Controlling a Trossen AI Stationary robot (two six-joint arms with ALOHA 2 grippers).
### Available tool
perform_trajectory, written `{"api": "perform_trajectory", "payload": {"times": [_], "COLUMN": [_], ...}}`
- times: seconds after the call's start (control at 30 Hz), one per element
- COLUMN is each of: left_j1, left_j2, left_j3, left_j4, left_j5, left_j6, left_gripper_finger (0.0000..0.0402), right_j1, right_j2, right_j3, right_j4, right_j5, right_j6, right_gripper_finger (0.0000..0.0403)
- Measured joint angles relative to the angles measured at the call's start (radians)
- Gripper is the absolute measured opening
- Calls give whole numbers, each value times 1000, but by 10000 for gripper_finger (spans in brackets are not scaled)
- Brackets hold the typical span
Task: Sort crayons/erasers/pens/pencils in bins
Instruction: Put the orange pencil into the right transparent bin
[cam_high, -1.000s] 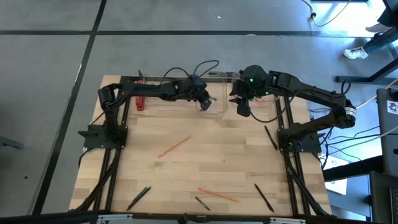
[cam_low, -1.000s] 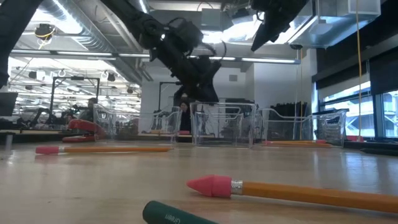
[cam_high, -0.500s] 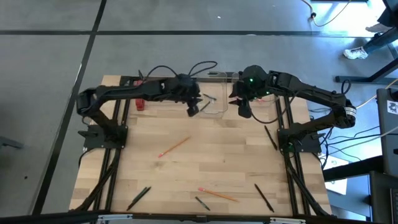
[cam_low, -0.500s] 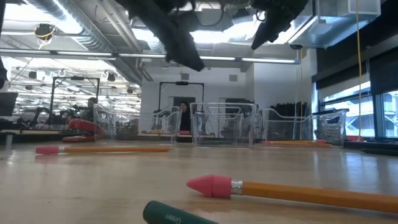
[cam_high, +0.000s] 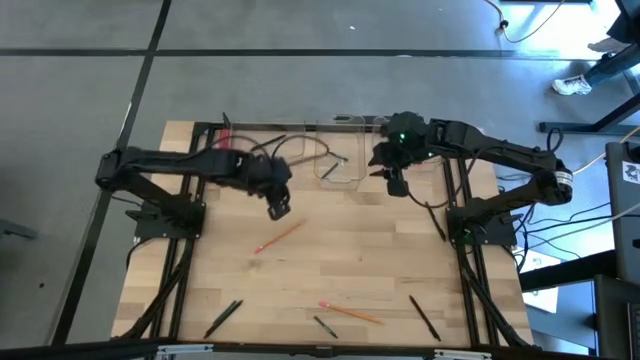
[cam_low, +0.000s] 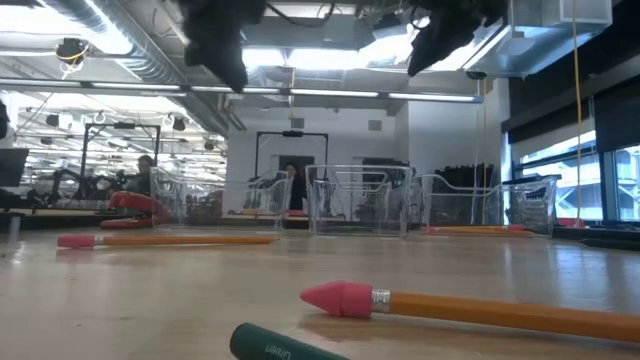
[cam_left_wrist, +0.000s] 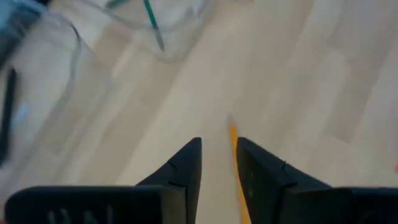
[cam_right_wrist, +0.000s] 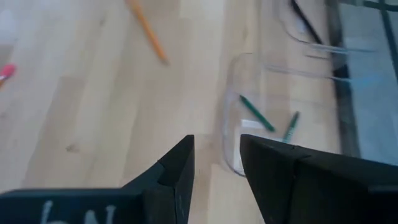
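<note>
I see pencils (cam_high: 279, 236) scattered on my wooden surface (cam_high: 350, 260); left gripper (cam_high: 278, 209) and right gripper (cam_high: 394, 183) both hover released, empty.

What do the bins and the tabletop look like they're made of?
The bins look like clear, glossy plastic: the room shows straight through their walls, and their rims catch bright highlights. The tabletop looks like pale wood with a smooth, fairly matte finish: the high view shows parallel plank seams and the right wrist view shows grain. Whether it is solid wood or laminate can't be told.
</note>
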Motion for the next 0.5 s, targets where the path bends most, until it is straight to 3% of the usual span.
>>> {"api": "perform_trajectory", "payload": {"times": [0.1,0.3,0.5], "left_j1": [-89,-290,-465], "left_j2": [-9,-2,12], "left_j3": [0,-1,-2], "left_j4": [-49,-145,-148], "left_j5": [-16,-10,-45], "left_j6": [-129,-388,-543], "left_gripper_finger": [92,92,92], "right_j1": [56,181,272], "right_j2": [0,0,0], "right_j3": [0,0,0], "right_j4": [-8,-20,-8], "right_j5": [8,135,142], "right_j6": [4,50,151], "right_gripper_finger": [132,132,132]}}
